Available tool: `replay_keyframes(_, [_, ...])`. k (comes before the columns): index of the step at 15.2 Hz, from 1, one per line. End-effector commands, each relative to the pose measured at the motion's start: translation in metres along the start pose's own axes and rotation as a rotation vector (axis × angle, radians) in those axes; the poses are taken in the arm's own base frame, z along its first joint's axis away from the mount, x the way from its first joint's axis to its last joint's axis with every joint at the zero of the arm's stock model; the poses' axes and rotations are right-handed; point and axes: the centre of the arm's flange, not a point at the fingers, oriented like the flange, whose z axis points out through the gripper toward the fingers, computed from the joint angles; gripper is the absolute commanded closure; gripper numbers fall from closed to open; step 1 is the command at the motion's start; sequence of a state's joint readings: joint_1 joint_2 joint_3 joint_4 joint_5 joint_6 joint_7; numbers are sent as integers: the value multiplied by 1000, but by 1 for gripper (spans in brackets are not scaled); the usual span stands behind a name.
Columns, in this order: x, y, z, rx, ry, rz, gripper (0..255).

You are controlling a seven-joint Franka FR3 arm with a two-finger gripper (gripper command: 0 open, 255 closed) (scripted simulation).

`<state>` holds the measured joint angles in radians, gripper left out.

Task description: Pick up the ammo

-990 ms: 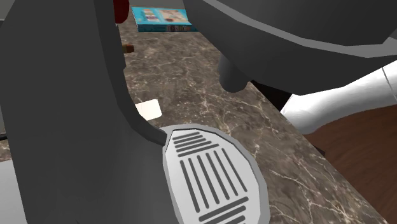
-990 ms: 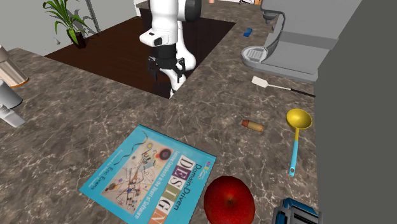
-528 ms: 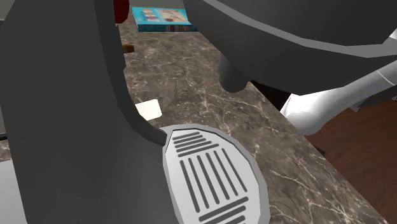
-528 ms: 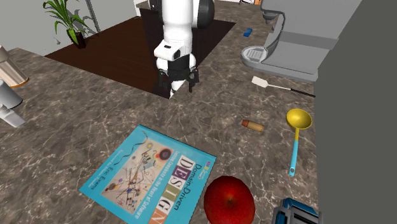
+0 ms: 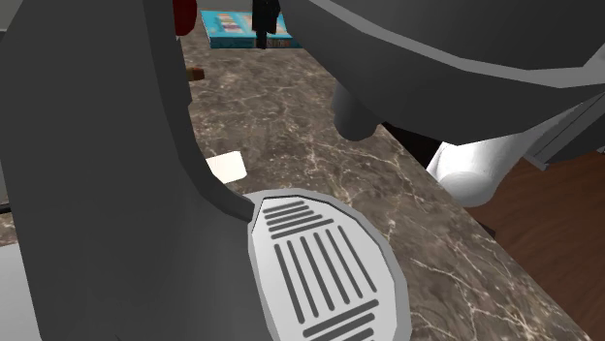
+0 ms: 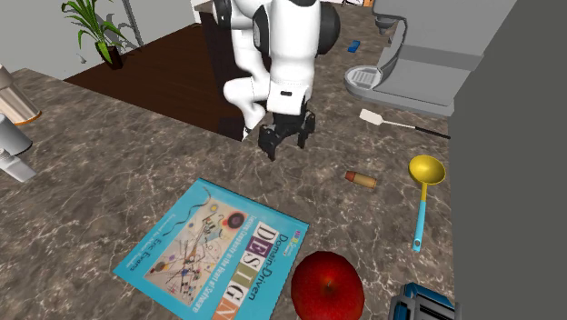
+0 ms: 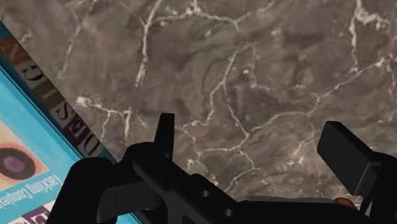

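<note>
Ammo [image 6: 360, 178] is laid on the marbled counter [image 6: 109, 145], apart from the gripper [image 6: 287, 144]. The black fingers [image 7: 167, 137] are spread wide, nothing clasped between them.

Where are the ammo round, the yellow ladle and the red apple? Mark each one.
ammo round [image 6: 360, 179], second exterior view, middle of its brown casing.
yellow ladle [image 6: 425, 170], second exterior view, inside its bowl.
red apple [image 6: 327, 285], second exterior view, middle of its skin.
</note>
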<state>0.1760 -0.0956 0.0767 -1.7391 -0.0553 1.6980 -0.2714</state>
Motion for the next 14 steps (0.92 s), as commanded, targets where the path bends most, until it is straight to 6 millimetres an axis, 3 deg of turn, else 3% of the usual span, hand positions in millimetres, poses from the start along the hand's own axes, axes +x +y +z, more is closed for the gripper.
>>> replay_keyframes(1, [22, -12, 1, 10, -4, -70, 0])
replay_keyframes(7, [87, -56, 8, 39, -15, -274, 0])
replay_keyframes(14, [149, -123, 14, 72, -27, -512, 0])
